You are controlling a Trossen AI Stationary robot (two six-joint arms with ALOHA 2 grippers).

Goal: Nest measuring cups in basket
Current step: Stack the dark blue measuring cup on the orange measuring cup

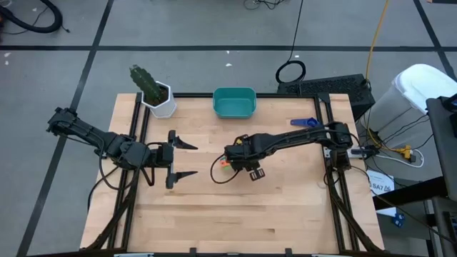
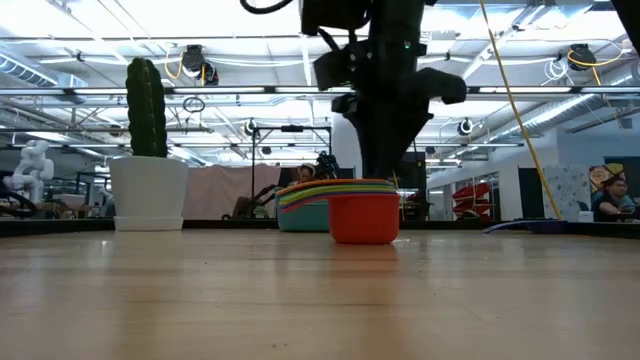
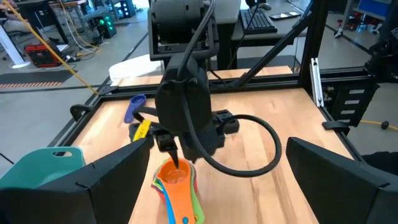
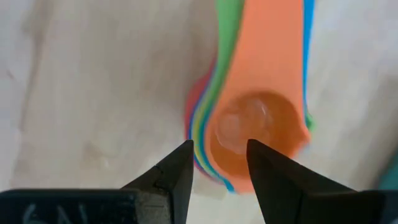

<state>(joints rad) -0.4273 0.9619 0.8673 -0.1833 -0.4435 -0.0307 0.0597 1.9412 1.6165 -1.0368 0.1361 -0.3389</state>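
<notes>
The measuring cups (image 2: 362, 212) stand nested in one stack on the table's middle, red cup at the bottom, orange cup (image 4: 255, 124) on top, handles (image 3: 183, 205) fanned toward my left arm. My right gripper (image 4: 221, 149) hangs just above the stack, pointing down, fingers apart with nothing between them. One blue cup (image 1: 303, 122) lies apart at the far right. The teal basket (image 1: 234, 102) sits at the far edge. My left gripper (image 1: 194, 159) waits open left of the stack.
A white pot with a green plant (image 1: 158, 96) stands at the far left, beside the basket. Black frame rails (image 1: 327, 135) run along the table's sides. Bare wood (image 1: 235, 214) stretches toward the near edge.
</notes>
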